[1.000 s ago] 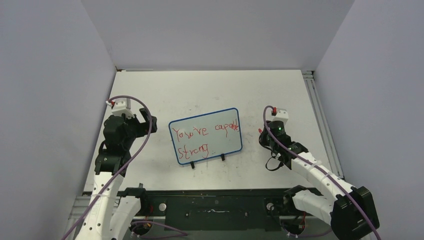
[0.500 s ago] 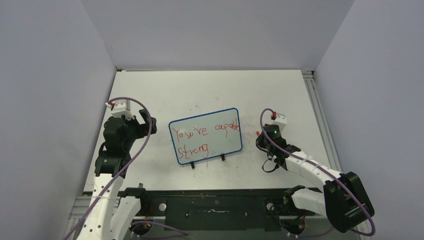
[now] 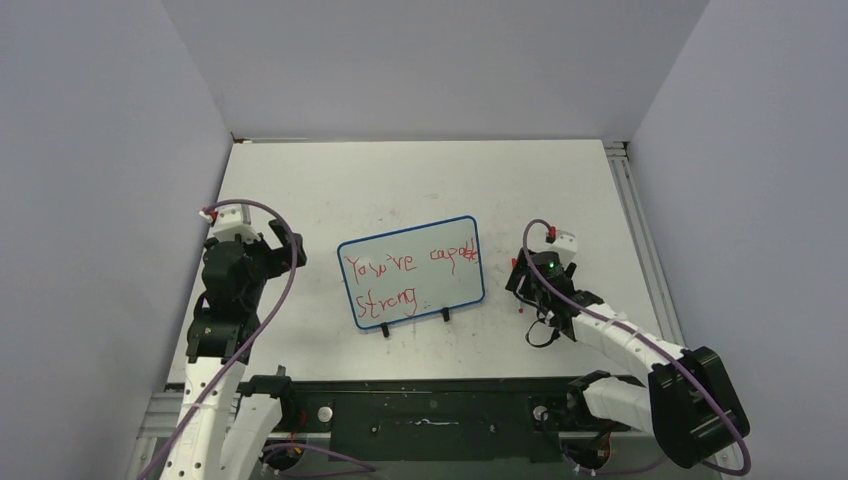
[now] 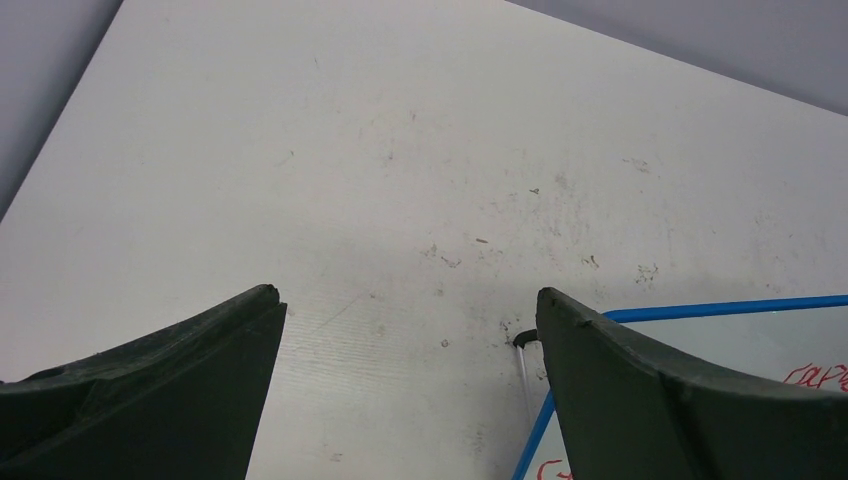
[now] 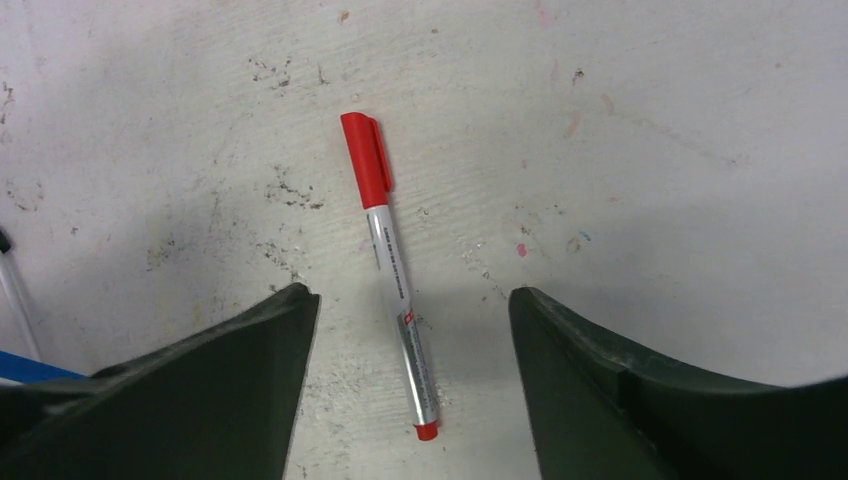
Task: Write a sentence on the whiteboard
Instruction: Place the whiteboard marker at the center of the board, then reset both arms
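Observation:
The whiteboard (image 3: 455, 283), blue-framed on two black clip feet, stands mid-table, and the sentence (image 3: 400, 268) is written on it in red in two lines. A red-capped marker (image 5: 392, 260) lies flat on the tabletop, right of the board. My right gripper (image 5: 410, 291) hovers over it, open. The marker's tail end lies between the fingers without touching either one. My left gripper (image 4: 407, 293) is open and empty, left of the board, with the board's blue frame (image 4: 700, 307) showing behind its right finger. In the top view the left gripper (image 3: 283, 247) and the right gripper (image 3: 535, 290) flank the board.
The tabletop (image 3: 420, 180) is scuffed white and smudged with ink. Grey walls close it in on three sides. A metal rail (image 3: 640, 240) runs along the right edge. One black clip foot (image 4: 524, 336) of the board shows beside the left fingers.
My right gripper has opened and let go of the marker, which now lies on the table. The right wrist has sunk slightly. The left arm has drifted a little to the left.

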